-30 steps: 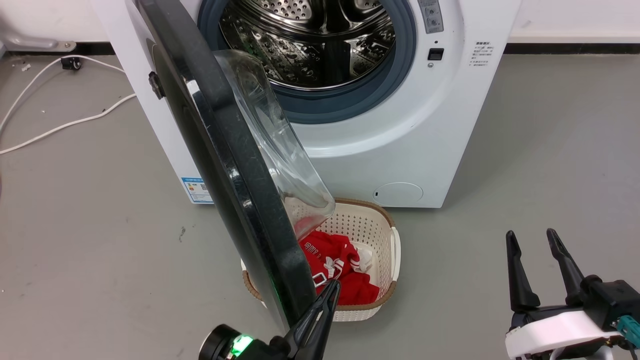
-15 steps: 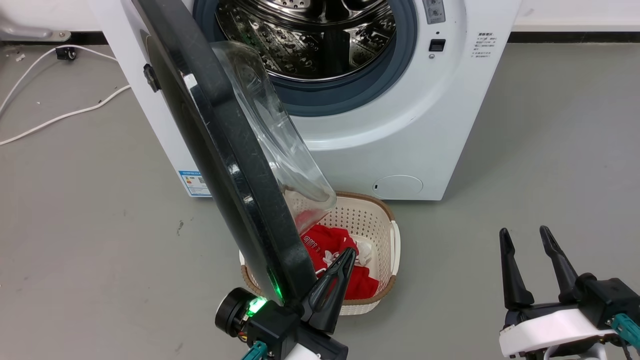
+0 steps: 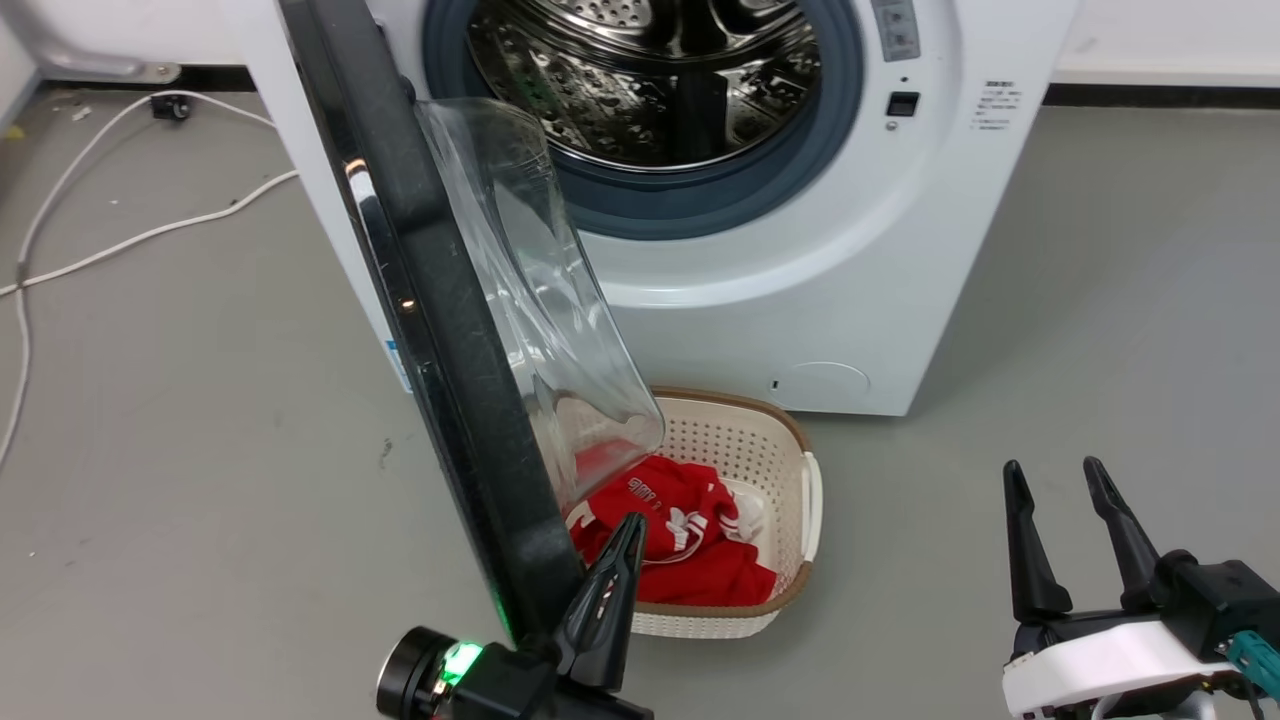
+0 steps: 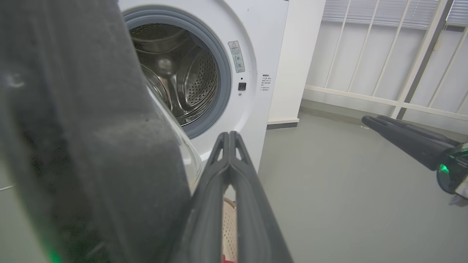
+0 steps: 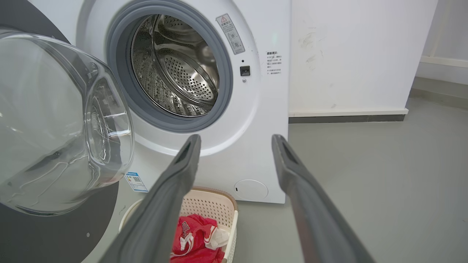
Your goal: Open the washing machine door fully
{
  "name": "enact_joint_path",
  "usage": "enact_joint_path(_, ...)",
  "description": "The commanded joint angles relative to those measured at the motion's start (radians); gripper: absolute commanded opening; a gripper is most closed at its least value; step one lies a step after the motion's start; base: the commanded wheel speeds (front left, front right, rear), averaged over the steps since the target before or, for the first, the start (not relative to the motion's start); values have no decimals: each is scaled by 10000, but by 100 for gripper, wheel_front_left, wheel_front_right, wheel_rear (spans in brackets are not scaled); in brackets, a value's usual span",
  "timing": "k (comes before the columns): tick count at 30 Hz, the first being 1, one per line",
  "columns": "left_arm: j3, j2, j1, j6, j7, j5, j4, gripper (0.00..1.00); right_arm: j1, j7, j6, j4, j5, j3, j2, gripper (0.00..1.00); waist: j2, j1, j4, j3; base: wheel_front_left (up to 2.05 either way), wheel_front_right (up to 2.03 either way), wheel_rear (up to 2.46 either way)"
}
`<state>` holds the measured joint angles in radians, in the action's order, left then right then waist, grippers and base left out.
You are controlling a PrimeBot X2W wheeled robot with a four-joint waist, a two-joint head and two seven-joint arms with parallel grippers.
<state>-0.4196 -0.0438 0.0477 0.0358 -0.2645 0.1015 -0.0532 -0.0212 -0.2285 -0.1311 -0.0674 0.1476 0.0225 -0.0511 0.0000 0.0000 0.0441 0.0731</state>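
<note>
With its fingers pressed together and empty, our left gripper has pushed the washing machine door, touching its inner side, somewhat wider, though we judge it not yet fully open.

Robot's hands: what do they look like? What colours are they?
Each gripper has two long, dark, pointed fingers. The left gripper has a black base with a round knob and a glowing green light. The right gripper has a white base and a small teal plug.

Probably a test lab, bare grey floor, white wall, washing machine, loose cable
</note>
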Motion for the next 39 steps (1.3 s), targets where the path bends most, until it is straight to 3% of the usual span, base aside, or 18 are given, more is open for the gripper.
enact_joint_path(1, 307, -152, 170, 179, 21, 41, 8, 0, -34, -38, 7, 26, -19, 29, 17, 100, 0, 0, 190, -62, 0, 0, 0)
enact_joint_path(12, 868, -123, 870, 499, 12, 264, -531, 0, -352, 267, 5, 240, -170, 229, 16, 100, 0, 0, 1789, -338, 0, 0, 0)
enact_joint_path(21, 2302, -419, 650, 668, 21, 729, -66, 0, -129, 432, 7, 305, -51, 75, 14, 100, 0, 0, 2443, -251, 0, 0, 0)
enact_joint_path(28, 3615, -755, -265, 670, 12, 1078, 835, 0, 104, 482, 5, 263, -45, -164, 11, 100, 0, 0, 2303, -78, 0, 0, 0)
enact_joint_path(39, 6146, -1744, -1676, 950, 12, 1458, 1889, 0, 436, 605, 7, 410, -156, -97, 14, 100, 0, 0, 1380, 622, 0, 0, 0)
